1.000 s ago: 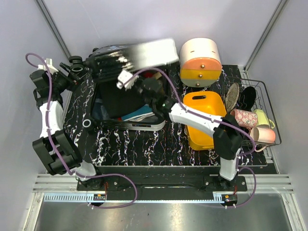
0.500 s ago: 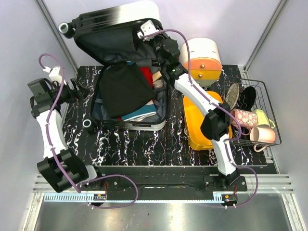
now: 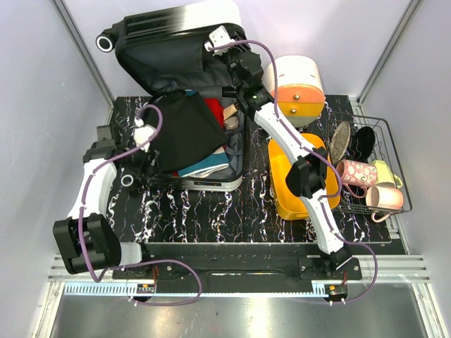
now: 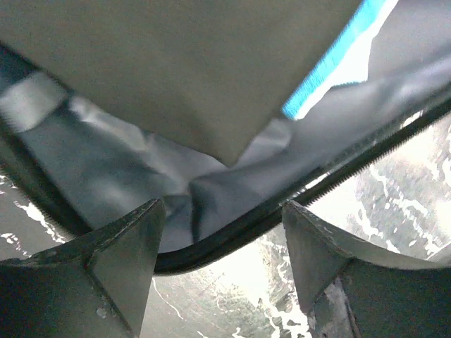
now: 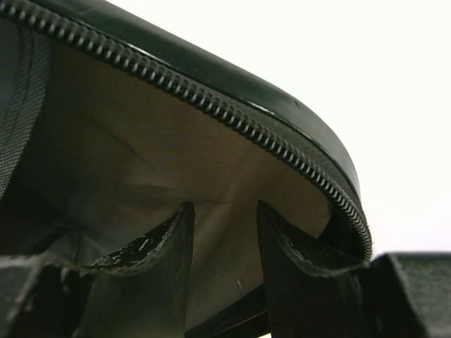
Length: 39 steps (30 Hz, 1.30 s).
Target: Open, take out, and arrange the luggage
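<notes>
- Leaning back at the bench's (image 3: 211, 215) far edge, the luggage (image 3: 176, 32) lid exposes the contents; right pincer (image 5: 225, 208) parted, grasping nothing.
- Left pincer (image 4: 220, 208) spread wide at the left rim, unclenched, probably to steady it.

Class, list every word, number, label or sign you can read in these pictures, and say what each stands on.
No text here can be read.
On the luggage: no print shows on the open lid or lining.
On the scale strip along the near rail: marks too small to read.
On the stickers by the arm bases: too small to read.
On the pink mug: blurred pattern, no words.
</notes>
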Motion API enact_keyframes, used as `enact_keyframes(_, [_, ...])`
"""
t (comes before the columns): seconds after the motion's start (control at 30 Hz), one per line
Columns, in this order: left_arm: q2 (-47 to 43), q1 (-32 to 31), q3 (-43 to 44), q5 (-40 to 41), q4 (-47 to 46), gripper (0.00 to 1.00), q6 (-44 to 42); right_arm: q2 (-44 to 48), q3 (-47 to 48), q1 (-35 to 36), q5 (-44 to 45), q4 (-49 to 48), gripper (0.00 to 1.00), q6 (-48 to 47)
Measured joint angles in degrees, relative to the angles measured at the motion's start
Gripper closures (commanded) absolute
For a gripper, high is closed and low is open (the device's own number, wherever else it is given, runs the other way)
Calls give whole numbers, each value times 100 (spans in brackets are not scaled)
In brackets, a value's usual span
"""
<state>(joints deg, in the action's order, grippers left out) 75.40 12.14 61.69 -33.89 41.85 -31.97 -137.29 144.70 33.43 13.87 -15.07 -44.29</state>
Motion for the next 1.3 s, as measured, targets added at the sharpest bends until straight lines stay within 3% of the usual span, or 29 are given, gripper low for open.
enact_keyframes(0.23, [-63, -815, -752, 846, 238, 31, -1250, 0, 0, -48, 9, 133, 43, -9])
enact_keyframes(0.6, [-831, -879, -1244, 1132, 240, 31, -2723, -144, 208, -199, 11, 243, 33, -120])
enact_keyframes(0.8, [-918, -879, -1255, 1119, 385, 17, -2935, -153, 221, -251, 11, 293, 32, -118])
enact_keyframes(1.03, [-807, -879, -356, 752, 1626, 7, -3117, -151, 177, -258, 22, 249, 32, -103])
enact_keyframes(1.17, [-807, -1064, 162, 450, 2177, 8, -3423, -151, 98, -269, 33, 203, 32, -98])
enact_keyframes(1.3, [-452, -1499, 369, 348, 2505, 16, -3794, -151, 90, -275, 37, 195, 32, -92])
